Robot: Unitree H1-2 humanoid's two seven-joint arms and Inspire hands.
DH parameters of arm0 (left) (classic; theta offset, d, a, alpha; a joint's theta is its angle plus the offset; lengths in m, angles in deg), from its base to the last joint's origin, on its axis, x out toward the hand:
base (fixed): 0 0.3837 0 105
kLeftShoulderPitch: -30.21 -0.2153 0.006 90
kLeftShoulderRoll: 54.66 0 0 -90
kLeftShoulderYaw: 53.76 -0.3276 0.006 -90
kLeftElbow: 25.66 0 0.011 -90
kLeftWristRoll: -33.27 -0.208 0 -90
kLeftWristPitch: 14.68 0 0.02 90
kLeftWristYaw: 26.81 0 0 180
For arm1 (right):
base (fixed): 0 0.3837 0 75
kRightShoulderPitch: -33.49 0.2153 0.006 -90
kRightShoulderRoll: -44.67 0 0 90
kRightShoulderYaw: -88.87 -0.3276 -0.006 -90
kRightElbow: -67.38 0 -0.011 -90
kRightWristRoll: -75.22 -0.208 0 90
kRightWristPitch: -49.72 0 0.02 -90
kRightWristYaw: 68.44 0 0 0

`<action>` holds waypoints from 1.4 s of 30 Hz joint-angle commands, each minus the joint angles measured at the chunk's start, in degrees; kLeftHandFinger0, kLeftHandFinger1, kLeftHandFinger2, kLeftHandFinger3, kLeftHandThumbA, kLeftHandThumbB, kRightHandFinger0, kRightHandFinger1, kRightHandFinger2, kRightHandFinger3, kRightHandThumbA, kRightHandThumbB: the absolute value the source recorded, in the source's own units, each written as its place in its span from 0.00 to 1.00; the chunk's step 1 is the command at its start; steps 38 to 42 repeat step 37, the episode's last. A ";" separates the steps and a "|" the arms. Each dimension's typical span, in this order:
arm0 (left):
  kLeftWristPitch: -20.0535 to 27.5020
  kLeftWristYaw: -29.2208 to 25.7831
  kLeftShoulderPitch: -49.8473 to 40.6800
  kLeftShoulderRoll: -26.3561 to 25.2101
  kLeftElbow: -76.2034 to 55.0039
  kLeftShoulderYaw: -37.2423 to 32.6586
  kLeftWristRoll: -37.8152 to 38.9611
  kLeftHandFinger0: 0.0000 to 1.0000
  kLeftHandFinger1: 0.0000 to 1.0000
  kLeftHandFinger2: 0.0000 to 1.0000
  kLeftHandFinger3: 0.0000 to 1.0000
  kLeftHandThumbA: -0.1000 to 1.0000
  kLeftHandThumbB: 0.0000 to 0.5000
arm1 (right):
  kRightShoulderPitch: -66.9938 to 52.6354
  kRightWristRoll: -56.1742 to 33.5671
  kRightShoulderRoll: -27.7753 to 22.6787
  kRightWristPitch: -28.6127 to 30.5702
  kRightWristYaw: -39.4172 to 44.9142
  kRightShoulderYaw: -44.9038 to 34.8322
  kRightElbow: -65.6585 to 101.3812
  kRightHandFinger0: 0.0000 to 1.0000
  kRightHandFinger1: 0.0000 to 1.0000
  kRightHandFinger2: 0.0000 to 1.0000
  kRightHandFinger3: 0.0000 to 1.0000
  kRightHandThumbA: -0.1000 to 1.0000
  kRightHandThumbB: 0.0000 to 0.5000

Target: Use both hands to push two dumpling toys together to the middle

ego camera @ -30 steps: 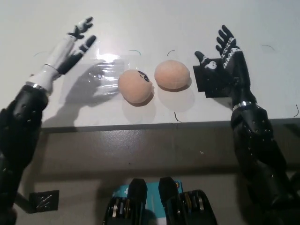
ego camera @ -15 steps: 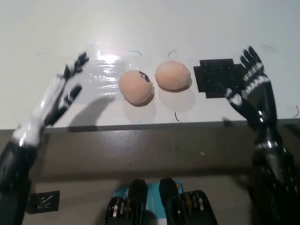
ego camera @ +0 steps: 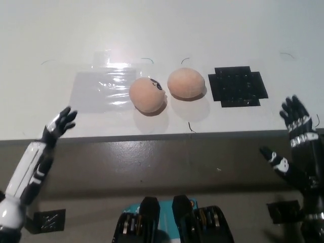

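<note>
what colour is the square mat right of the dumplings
Black, with a faint grid of dots; the square mat shows in the head view, beside the peach dumpling toys.

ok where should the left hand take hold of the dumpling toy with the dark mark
Probably on its rounded outer side, coming in from the robot's left. The marked dumpling toy is a smooth egg shape with no handle, and the plain dumpling toy sits close on its other side. The left hand is open.
</note>
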 commanded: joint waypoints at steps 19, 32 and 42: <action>7.81 2.00 -0.61 2.40 29.68 2.97 2.84 1.00 1.00 1.00 1.00 1.00 0.44 | -0.20 -1.52 1.42 8.79 3.28 -0.45 -26.83 1.00 1.00 1.00 1.00 1.00 0.54; 6.45 1.72 -1.39 2.83 31.43 3.42 2.87 1.00 1.00 1.00 1.00 1.00 0.53 | 0.36 -0.75 2.14 8.83 3.88 -3.11 -30.89 1.00 1.00 1.00 1.00 1.00 0.58; 5.14 1.08 -1.03 2.95 31.63 3.57 2.32 1.00 1.00 1.00 1.00 1.00 0.55 | 0.81 -0.79 2.19 8.83 4.19 -3.70 -31.72 1.00 1.00 1.00 1.00 1.00 0.57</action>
